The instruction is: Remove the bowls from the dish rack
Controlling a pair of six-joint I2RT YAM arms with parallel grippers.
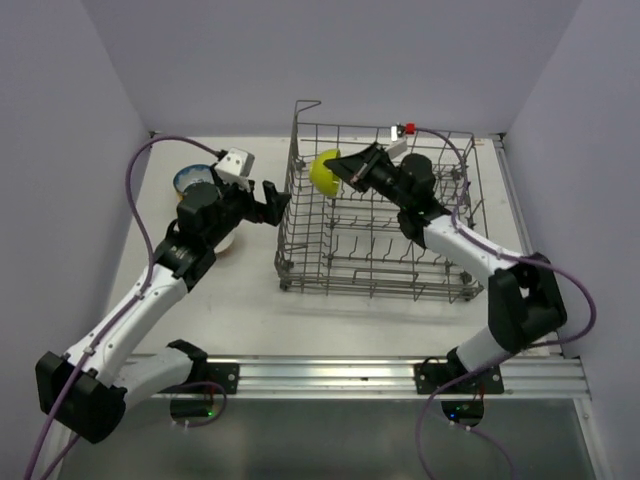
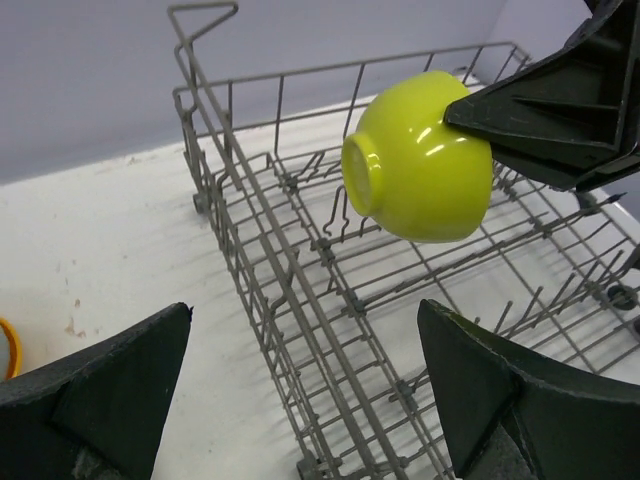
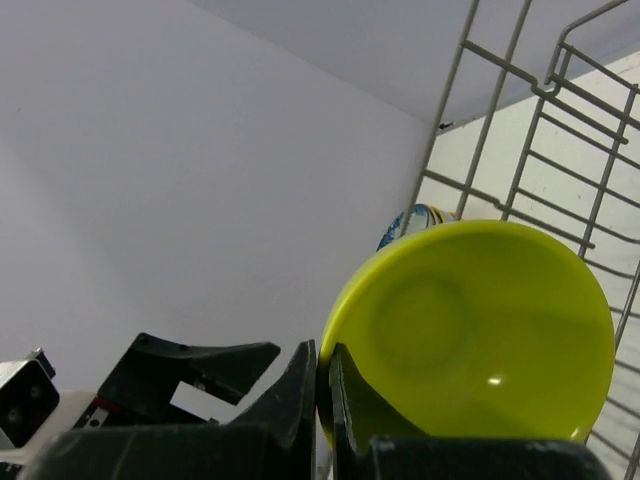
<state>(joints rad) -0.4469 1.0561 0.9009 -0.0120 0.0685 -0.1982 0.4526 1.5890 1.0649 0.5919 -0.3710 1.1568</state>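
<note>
My right gripper (image 1: 345, 165) is shut on the rim of the lime-yellow bowl (image 1: 322, 171) and holds it on its side above the far left part of the grey wire dish rack (image 1: 440, 285). The bowl fills the right wrist view (image 3: 480, 330), pinched at the fingertips (image 3: 305, 395), and hangs in the left wrist view (image 2: 420, 160). My left gripper (image 1: 277, 200) is open and empty just outside the rack's left wall (image 2: 250, 230). No other bowls show inside the rack. A blue-patterned bowl (image 1: 190, 178) stands on the table behind the left arm.
An orange-yellow rim (image 2: 10, 345) shows at the left edge of the left wrist view. The rack's raised wire loop (image 1: 308, 104) stands at its far left corner. Purple walls close in the table on three sides.
</note>
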